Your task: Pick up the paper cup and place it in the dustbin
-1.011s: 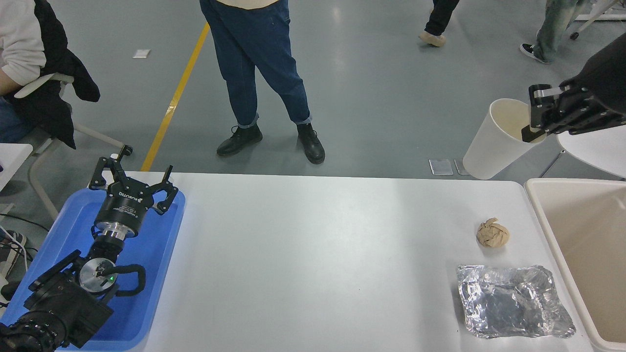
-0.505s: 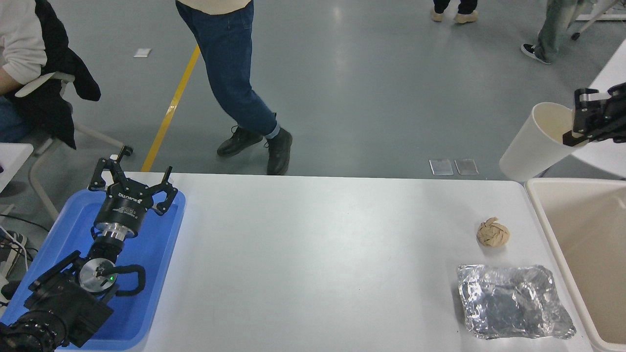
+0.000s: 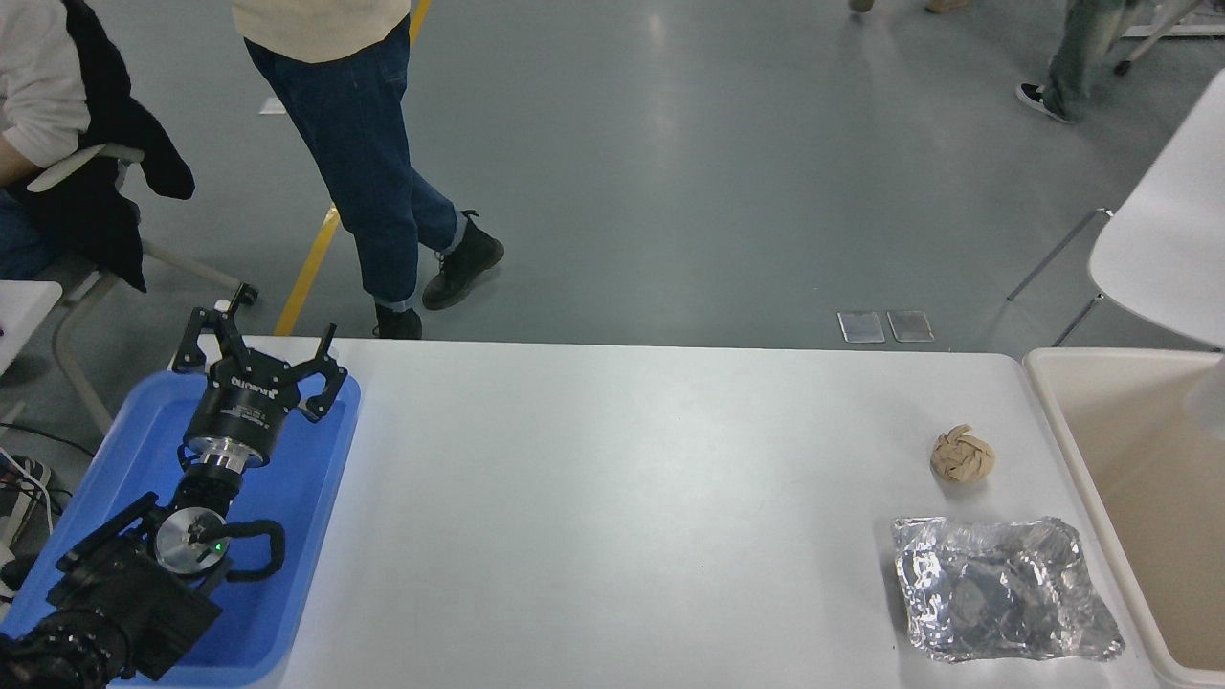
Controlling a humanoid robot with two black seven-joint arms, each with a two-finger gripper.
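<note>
The beige dustbin [image 3: 1055, 421] stands against the table's right end, its inside open to view. A pale blurred shape [image 3: 1208, 400] shows at the picture's right edge over the dustbin; it may be the paper cup, but it is too smeared to tell. My right arm and gripper are out of view. My left gripper [image 3: 263, 344] is parked at the lower left above the blue tray, fingers spread open and holding nothing.
A crumpled brown paper ball [image 3: 963, 454] and a crinkled silver foil sheet [image 3: 1005, 588] lie near the table's right end. The blue tray [image 3: 316, 478] sits at the left edge. A person's legs [image 3: 368, 182] pass beyond the far side. A white chair [image 3: 1168, 249] stands at the right.
My right gripper, which was shut on the paper cup above the dustbin's far corner, has moved out of the picture to the right. The person has walked leftwards.
</note>
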